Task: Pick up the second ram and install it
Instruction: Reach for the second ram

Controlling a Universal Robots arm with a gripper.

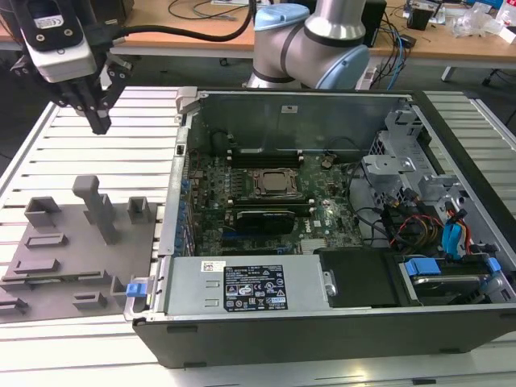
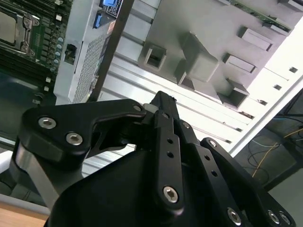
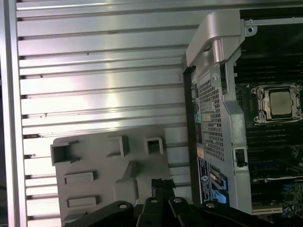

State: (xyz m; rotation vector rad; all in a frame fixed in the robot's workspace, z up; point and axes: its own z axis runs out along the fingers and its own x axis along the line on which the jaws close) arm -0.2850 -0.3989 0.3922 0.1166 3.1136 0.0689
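My gripper (image 1: 100,124) hangs above the slatted table, behind the grey holder plate (image 1: 72,266) and to the exterior view's left of the open computer case (image 1: 322,339). Its fingers meet at the tips with nothing between them, as both wrist views show (image 2: 162,97) (image 3: 159,181). In the second wrist view a thin green board strip, apparently the second ram (image 2: 258,13), lies along the far side of the holder plate (image 2: 213,28). In the exterior view it appears as a long thin strip (image 1: 56,278) on the plate. The gripper is well apart from it.
The case holds a motherboard (image 1: 266,201) with a silver processor (image 1: 274,182) and dark memory slots on both sides. A tall grey post (image 1: 98,208) and several blocks stand on the holder plate. The arm's base (image 1: 322,40) is behind the case. Cables and drive cages fill the case's right end.
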